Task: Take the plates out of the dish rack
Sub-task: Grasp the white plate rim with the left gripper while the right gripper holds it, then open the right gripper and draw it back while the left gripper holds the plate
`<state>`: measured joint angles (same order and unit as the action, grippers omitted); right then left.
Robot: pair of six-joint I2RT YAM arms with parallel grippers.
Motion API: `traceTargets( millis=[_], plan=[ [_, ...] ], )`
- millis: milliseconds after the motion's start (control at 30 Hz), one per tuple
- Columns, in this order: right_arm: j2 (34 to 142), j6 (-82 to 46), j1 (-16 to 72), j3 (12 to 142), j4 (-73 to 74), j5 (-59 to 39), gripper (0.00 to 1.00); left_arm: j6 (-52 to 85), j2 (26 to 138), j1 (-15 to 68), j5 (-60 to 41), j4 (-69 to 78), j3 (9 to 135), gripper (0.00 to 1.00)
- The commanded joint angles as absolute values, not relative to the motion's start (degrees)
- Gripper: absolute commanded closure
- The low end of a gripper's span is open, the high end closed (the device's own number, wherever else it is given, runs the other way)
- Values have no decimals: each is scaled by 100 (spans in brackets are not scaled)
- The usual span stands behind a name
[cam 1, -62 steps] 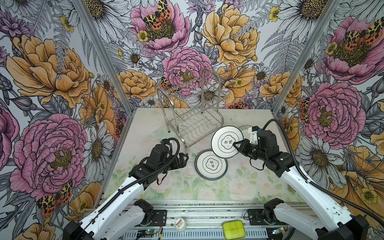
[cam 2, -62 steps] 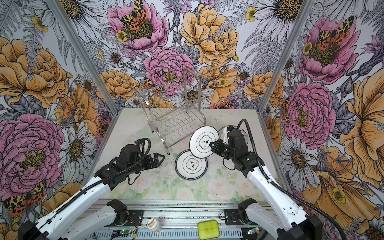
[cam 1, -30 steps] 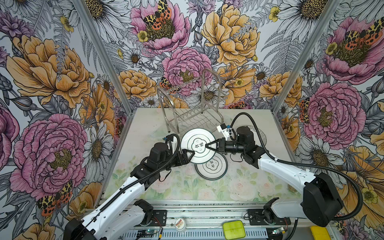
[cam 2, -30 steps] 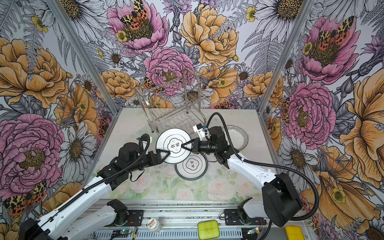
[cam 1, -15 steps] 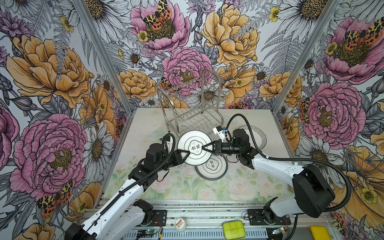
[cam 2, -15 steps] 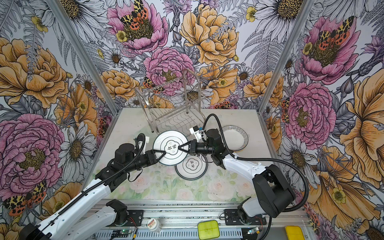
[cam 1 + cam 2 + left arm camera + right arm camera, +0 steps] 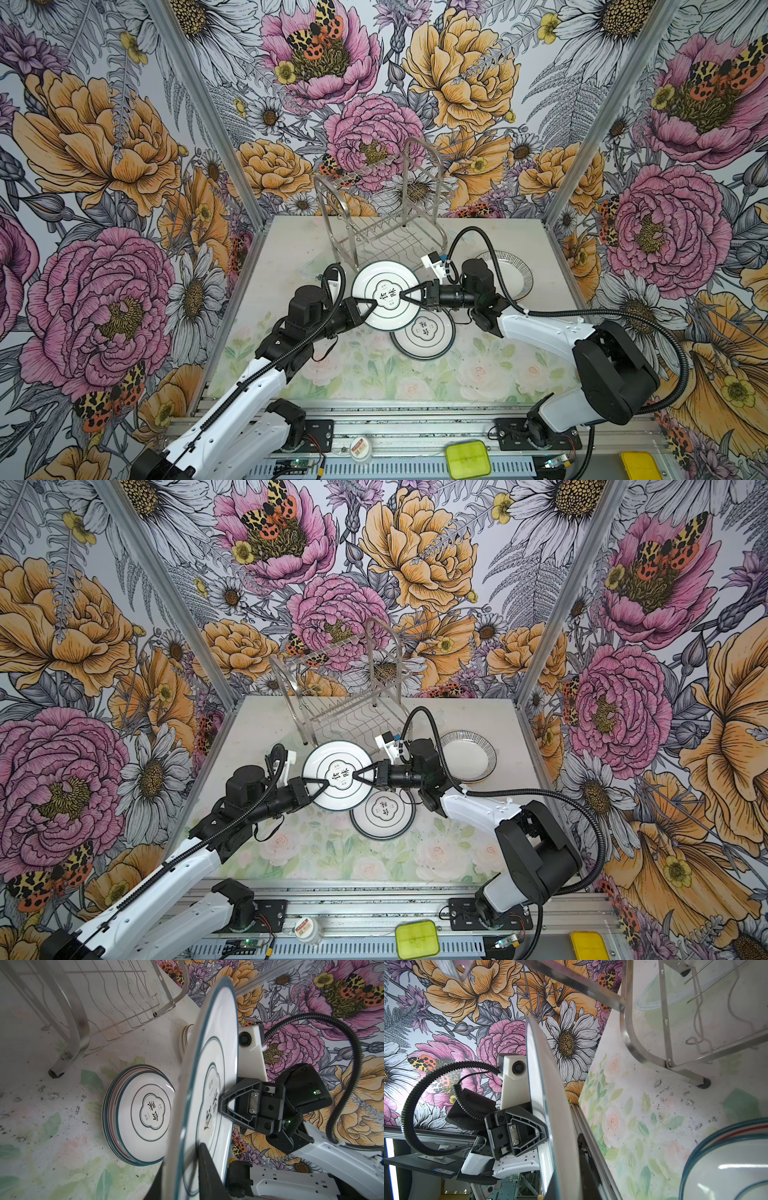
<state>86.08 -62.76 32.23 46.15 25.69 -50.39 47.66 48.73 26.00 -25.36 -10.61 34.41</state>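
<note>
Plate (image 7: 387,296), black Chinese characters in cloud emblem, pinched at opposite rims by left hand (image 7: 371,305), right hand (image 7: 406,295).

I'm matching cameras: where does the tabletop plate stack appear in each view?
In a top view: plate stack mid-table, in front of the dish rack.
In a top view: same spot.
Left wrist: near the rack's foot.
Right wrist: cropped, past the rack's foot.
Shared landmark: the dish rack.

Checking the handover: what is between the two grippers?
One raised plate, the left gripper and right gripper clamped on its opposite edges; both top views show it.
</note>
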Motion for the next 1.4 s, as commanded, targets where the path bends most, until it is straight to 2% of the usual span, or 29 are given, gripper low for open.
traceTargets(
  millis=[0, 67, 167, 233, 533, 733, 867, 1167, 1367],
  plan=[
    [8642, -6265, 3410, 4649, 2716, -4983, 75, 4413, 4948, 2652, -2525, -1137, 3398, 100],
    [8600, -6251, 3410, 4641, 2716, -4934, 70, 4421, 4947, 2646, -2500, -1158, 3393, 100],
    [8565, -6259, 3410, 4641, 2699, -4854, 54, 4421, 4958, 2598, -2523, -1238, 3443, 100],
    [8545, -6273, 3379, 4641, 2674, -4804, 47, 4395, 4936, 2567, -2546, -1370, 3512, 100],
    [8240, -6163, 2723, 4346, 1915, -4328, 25, 4268, 4840, 2321, -2379, -3237, 4329, 100],
    [7865, -5595, 2261, 4269, 774, -3827, 21, 4439, 4920, 2500, -2104, -4032, 4643, 100],
    [7637, -4789, 2126, 4576, -592, -3005, 17, 4666, 4957, 2801, -1780, -4264, 4744, 100],
    [7387, -4306, 1862, 4676, -1465, -2028, 17, 5326, 5388, 4049, -743, -4221, 4905, 100],
    [7287, -4105, 1824, 4754, -1846, -1508, 17, 5635, 5816, 4441, -613, -3580, 4727, 100]
  ],
)
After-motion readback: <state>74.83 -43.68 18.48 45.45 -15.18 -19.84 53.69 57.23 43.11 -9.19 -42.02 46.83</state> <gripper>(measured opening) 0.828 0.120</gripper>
